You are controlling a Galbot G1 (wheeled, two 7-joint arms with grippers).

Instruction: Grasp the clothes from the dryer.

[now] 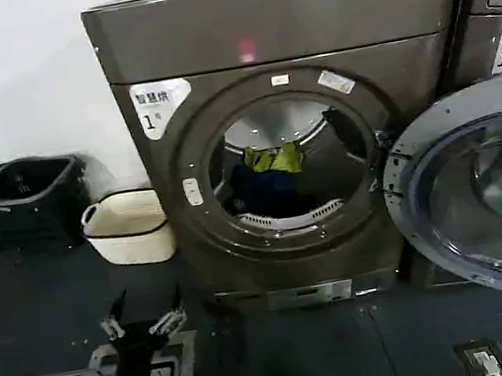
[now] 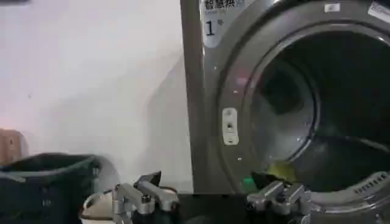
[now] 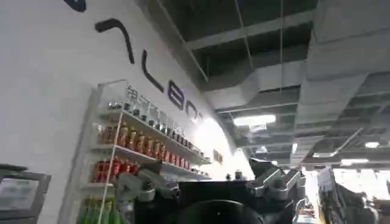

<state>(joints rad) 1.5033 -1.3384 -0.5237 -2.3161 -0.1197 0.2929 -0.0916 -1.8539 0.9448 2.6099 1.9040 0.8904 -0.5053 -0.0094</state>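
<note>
Two fingers of the left gripper (image 1: 145,323) are spread apart, holding nothing, low in front of the dryer (image 1: 290,135) and left of its porthole. Within the drum, the clothes (image 1: 271,177) are heaped, yellow-green over navy. The round door (image 1: 478,192) is swung open rightward. The right gripper (image 3: 213,182) is pointed at a ceiling, fingers parted, empty.
</note>
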